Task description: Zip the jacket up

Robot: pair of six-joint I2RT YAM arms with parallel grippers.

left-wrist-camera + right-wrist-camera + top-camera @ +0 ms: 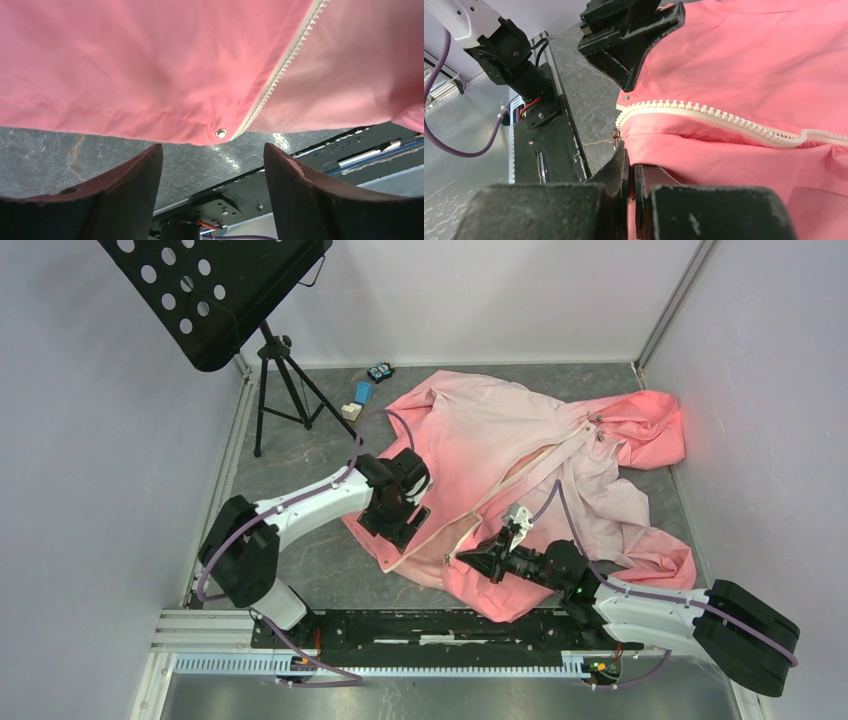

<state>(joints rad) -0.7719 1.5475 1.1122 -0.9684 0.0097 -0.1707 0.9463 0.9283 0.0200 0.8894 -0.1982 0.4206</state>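
Note:
The pink jacket (520, 460) lies spread on the table, its front open, with the cream zipper strip (520, 475) running diagonally. My left gripper (393, 525) is open and hangs just over the jacket's bottom left corner. In the left wrist view the corner's metal snap (220, 133) and zipper teeth (280, 65) lie just beyond the open gripper (212, 152). My right gripper (468, 558) is shut on the bottom hem of the other front panel. In the right wrist view the gripper (629, 162) pinches pink fabric (704, 155) just under the zipper strip (704, 112).
A black music stand (215, 290) on a tripod (285, 390) stands at the back left. Small blue and white objects (362, 392) lie by the back wall. White walls close in the table. A black rail (430, 625) runs along the near edge.

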